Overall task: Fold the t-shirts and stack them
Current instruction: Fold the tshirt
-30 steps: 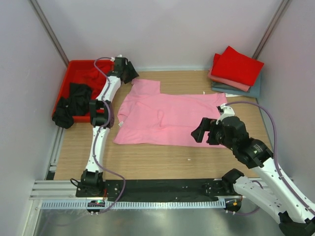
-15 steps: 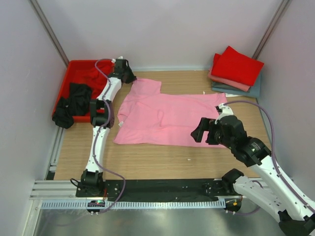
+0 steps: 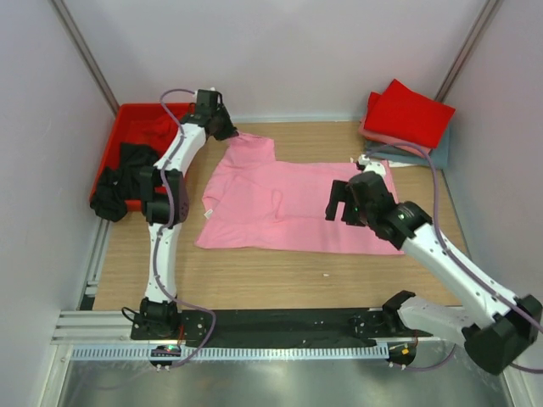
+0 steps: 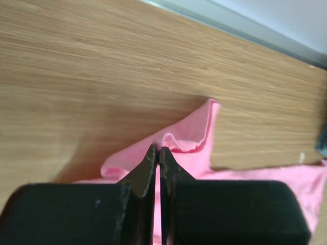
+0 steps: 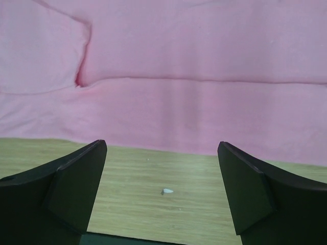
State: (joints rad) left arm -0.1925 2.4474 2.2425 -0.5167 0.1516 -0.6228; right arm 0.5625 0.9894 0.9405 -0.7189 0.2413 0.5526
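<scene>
Left claw [image 4: 158,153] pinches a thin sleeve edge of the pink t-shirt [image 3: 280,199], spread flat on the bench [image 3: 254,271], while my right claw [image 5: 161,148] hangs wide over its right half — that shallow bite could slip if I pull hard.

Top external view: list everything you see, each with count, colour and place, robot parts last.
pink t-shirt: one, light pink, spread flat mid-table
folded shirts: three, red on salmon on grey-blue, stacked at far right corner
black cloth: count unclear, black, bunched in the tray and over its near rim
red cloth: count unclear, red, in the tray
tray: one, red, far left
white scrap: one, white, on bare wood by the shirt's near hem
table: one, wood-toned, under everything
left tool: one, black, shut on the pink t-shirt's far-left sleeve
right tool: one, black, open over the shirt's right half
</scene>
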